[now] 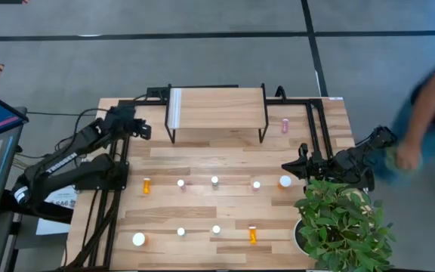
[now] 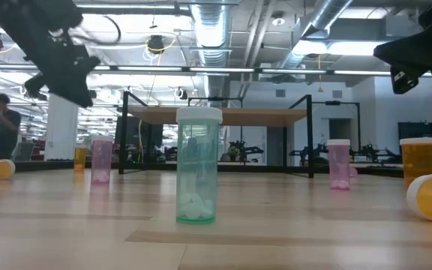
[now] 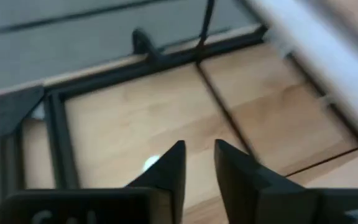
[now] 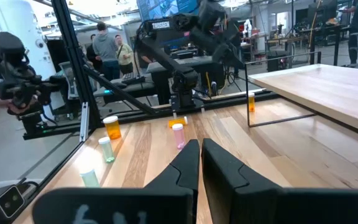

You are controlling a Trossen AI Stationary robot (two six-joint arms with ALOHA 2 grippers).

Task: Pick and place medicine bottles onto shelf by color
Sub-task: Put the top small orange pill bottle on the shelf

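A wooden table seen from above, with a small raised shelf (image 1: 216,106) at its far edge, centred between two dark robot arms. The shelf top is bare light wood with a white strip along its left end.

The medicine bottles stand and lie on the tabletop nearer than the shelf, in two loose rows. The farther row runs from an orange bottle (image 1: 146,185) lying on the left to a wide white-capped one (image 1: 285,181) on the right. The nearer row includes a wide capped bottle (image 1: 138,239) at the left and an orange bottle (image 1: 252,234) lying at the right. One pink bottle (image 1: 285,125) lies apart, just right of the shelf.

The left gripper (image 1: 143,128) hangs just left of the shelf, its fingers slightly apart and holding nothing. The right gripper (image 1: 287,167) sits at the table's right side near the wide capped bottle, fingers nearly closed, empty.

A potted plant (image 1: 342,223) fills the near right corner.
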